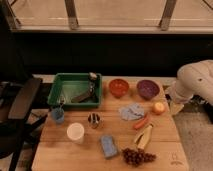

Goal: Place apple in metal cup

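The apple (159, 107), small, round and yellow-orange, rests on the wooden table (90, 159) near its right edge, below the purple bowl. The metal cup (93, 120) stands upright near the table's middle, between the white cup and the blue cloth. My gripper (175, 106) hangs at the end of the white arm (197, 80) just off the table's right edge. It is close to the right of the apple and apart from it. It holds nothing that I can see.
A green bin (75, 90) with utensils stands at the back left. An orange-red bowl (118, 87) and a purple bowl (148, 89) stand at the back. A blue cup (58, 115), white cup (75, 132), blue cloth (131, 111), carrot (141, 121), banana (145, 136), grapes (137, 156) and blue sponge (108, 146) lie around. A black chair (20, 100) stands at the left.
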`<control>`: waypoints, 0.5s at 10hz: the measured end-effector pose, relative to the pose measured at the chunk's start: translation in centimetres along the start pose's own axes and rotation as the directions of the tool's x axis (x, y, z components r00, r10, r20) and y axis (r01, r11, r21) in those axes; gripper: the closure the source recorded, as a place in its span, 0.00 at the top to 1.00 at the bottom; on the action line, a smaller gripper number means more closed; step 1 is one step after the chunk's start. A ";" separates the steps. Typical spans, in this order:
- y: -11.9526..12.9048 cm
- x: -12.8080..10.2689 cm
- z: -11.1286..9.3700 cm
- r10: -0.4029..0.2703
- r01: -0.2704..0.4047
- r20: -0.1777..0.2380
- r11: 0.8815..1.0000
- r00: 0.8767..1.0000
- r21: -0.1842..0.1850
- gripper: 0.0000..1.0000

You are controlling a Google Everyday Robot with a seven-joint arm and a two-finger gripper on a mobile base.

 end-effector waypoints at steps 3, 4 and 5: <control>-1.1 -1.4 2.1 -0.055 0.055 -0.012 0.998 0.998 0.005 0.69; -1.5 -1.9 3.2 -0.064 0.064 -0.011 0.998 0.998 0.003 0.69; -1.9 -2.1 4.5 -0.068 0.068 -0.012 0.998 0.998 -0.002 0.69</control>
